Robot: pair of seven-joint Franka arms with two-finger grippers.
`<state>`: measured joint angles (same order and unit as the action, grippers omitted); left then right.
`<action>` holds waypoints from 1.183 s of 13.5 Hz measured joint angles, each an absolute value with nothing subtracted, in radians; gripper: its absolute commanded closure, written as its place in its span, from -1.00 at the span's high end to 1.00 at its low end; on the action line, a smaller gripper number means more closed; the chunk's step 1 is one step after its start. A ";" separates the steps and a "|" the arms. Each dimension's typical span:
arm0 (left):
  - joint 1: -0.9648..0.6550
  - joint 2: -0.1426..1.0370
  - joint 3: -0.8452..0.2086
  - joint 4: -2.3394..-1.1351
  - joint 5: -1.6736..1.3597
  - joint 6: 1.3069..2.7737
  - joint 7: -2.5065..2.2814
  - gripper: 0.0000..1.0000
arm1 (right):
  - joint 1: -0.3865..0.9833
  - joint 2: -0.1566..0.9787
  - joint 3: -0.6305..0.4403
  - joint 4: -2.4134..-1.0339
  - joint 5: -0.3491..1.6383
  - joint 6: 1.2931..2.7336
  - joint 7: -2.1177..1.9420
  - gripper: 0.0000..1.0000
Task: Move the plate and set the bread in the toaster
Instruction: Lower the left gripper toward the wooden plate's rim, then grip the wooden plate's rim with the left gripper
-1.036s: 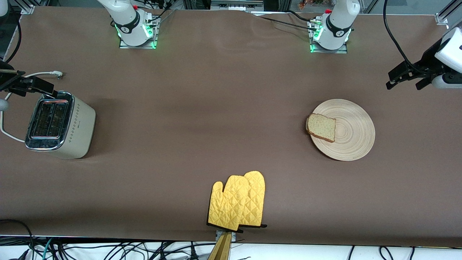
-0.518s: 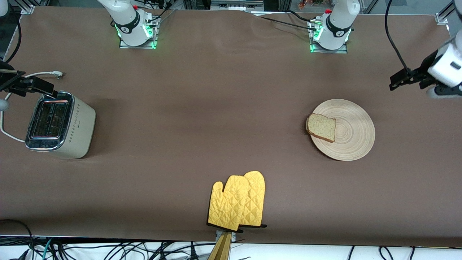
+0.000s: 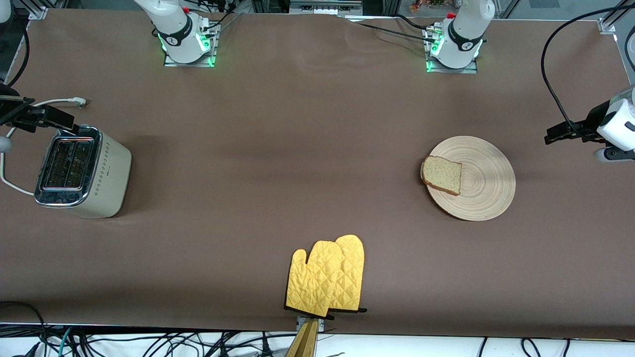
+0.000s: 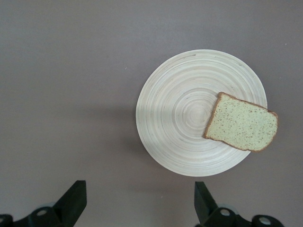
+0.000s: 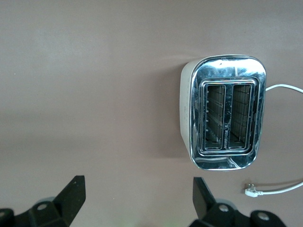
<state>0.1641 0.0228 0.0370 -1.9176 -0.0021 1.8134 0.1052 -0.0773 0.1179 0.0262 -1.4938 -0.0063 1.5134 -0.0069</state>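
Note:
The pale wooden plate [image 3: 488, 181] lies toward the left arm's end of the table, and the bread [image 3: 441, 175] rests on its rim, overhanging a little. My left gripper [image 3: 558, 134] hangs open over bare cloth beside the plate, holding nothing. The left wrist view shows its open jaws [image 4: 139, 189] apart from the plate [image 4: 180, 113] and bread [image 4: 241, 124]. At the right arm's end stands the cream toaster [image 3: 82, 171], both slots showing no bread in them. My right gripper [image 3: 59, 119] hovers open over the cloth just beside it. In the right wrist view, that gripper [image 5: 137, 184] is off to the side of the toaster [image 5: 227, 113].
Two yellow quilted oven mitts [image 3: 327, 277] lie overlapped near the table's front edge, midway along it. The toaster's white cord [image 3: 54, 102] trails off with its plug [image 5: 253, 191] loose on the cloth. Both arm bases stand along the back edge.
My left gripper has swung down and toward the table's end, turning to look straight down beside the plate. The right arm, plate, bread and toaster have not moved.

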 measured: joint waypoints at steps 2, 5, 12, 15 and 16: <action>0.215 0.048 0.038 -1.954 -0.032 1.871 0.183 1.00 | -0.078 0.118 0.026 -1.494 -0.006 1.513 -0.007 1.00; 0.287 0.100 0.038 -1.979 -0.112 1.926 0.297 1.00 | -0.078 0.121 0.026 -1.494 -0.006 1.513 -0.007 1.00; 0.424 0.301 0.039 -1.990 -0.347 2.031 0.718 1.00 | -0.079 0.122 0.025 -1.494 -0.006 1.513 -0.007 1.00; 0.430 0.365 0.045 -1.990 -0.441 2.033 0.905 1.00 | -0.080 0.123 0.025 -1.494 -0.006 1.513 -0.007 1.00; 0.433 0.384 0.049 -1.990 -0.466 2.033 0.957 1.00 | -0.080 0.123 0.025 -1.494 -0.006 1.513 -0.007 1.00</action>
<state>0.4330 0.3843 0.0494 -1.9899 -0.4658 2.0333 0.9570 -0.0797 0.1226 0.0248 -1.4938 -0.0064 1.5134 -0.0069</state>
